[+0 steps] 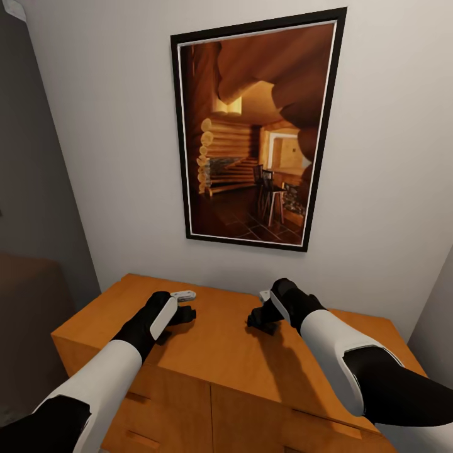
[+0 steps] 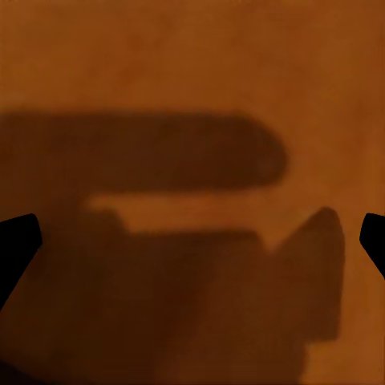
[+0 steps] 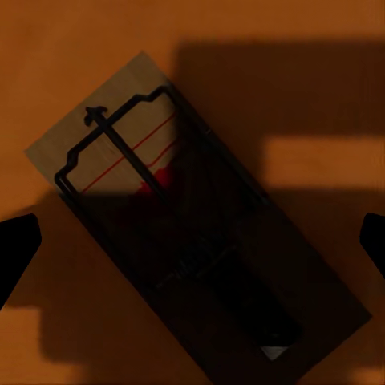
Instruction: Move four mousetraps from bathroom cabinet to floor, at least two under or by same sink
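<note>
One mousetrap lies flat on cabinet top, directly beneath right pincer, jaws spread. Left pincer spread, empty. Risk: diagonal board may slip a skewed pinch.

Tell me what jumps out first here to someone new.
The big black-framed picture of a log-cabin room hangs on the pale wall straight ahead. Below it, both arms reach over the orange-brown cabinet top. In the right wrist view, a mousetrap lies diagonally on the wood, half in shadow, between the right claw's open fingertips.
</note>
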Tool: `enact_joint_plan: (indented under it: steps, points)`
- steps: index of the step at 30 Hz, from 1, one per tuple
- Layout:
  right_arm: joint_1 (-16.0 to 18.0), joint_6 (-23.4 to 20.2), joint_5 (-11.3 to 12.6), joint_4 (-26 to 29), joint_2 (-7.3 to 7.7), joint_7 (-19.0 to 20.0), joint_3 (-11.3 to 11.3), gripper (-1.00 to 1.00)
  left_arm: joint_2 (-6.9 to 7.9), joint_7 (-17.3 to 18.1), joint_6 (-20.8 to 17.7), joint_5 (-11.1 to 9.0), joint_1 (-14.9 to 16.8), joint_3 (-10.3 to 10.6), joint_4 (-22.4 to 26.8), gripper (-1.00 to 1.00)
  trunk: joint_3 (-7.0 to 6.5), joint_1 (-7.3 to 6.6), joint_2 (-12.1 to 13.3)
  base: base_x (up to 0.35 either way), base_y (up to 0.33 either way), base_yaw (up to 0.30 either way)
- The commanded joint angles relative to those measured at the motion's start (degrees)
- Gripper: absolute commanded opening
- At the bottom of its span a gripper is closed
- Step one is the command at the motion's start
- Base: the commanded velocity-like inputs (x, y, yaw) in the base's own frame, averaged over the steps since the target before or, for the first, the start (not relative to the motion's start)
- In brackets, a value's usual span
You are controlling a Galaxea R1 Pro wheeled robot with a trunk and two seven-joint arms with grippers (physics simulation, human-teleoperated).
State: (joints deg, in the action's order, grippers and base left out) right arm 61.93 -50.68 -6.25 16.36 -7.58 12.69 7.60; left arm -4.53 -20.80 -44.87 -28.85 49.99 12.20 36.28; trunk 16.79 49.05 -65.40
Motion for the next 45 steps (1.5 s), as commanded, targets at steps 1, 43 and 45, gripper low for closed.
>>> enact_joint_plan:
  steps: [1,43,45]
  points:
    - [0.03,-0.21,-0.61,0.08,0.01,0.49,0.14,1.0,0.05,-0.56,-0.04,-1.04,-0.01,0.19,-0.42,1.0,0.09,0.01,-0.03,0.0,0.0,0.0]
    - [0.03,0.49,-0.62,-0.62,0.24,-0.39,0.22,-1.0,0.05,-0.47,-0.04,-1.04,0.0,0.19,-0.39,1.0,0.09,0.01,-0.03,0.0,0.0,0.0]
    - [0.03,0.45,-0.74,-0.58,0.27,-0.3,0.21,-1.0,0.02,-0.47,-0.04,-1.04,-0.02,0.19,-0.38,1.0,0.09,0.01,-0.03,0.0,0.0,0.0]
